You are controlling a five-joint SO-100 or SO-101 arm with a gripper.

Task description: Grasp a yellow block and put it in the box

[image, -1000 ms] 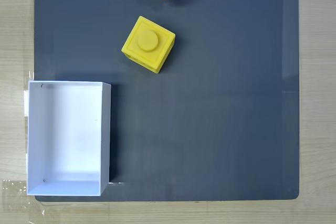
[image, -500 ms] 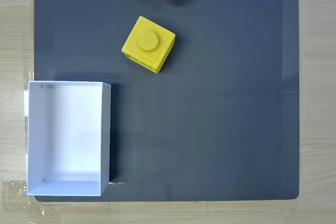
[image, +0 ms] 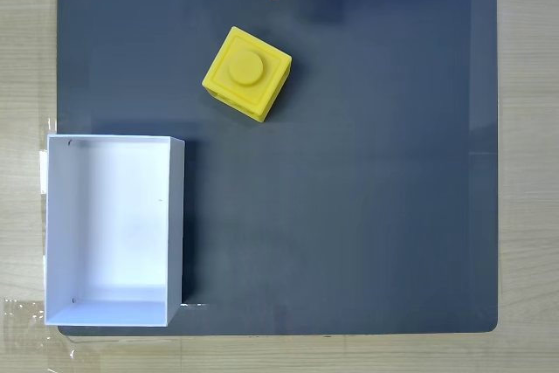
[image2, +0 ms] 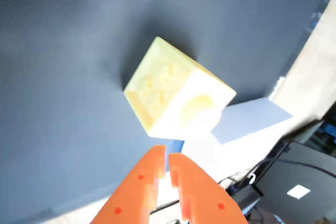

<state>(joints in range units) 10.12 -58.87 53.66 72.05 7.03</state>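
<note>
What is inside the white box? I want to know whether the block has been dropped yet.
Nothing: the box shows a bare white floor. The yellow block sits outside on the dark mat, uncovered.

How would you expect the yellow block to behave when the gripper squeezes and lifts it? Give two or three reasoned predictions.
The yellow block looks like hard moulded plastic, so it will probably stay stiff under a squeeze. Its flat faces suggest it will slide rather than roll if nudged on the dark mat. It sits skewed to the mat's edges, so the closed-looking gripper may twist it if the fingers meet corners.
</note>
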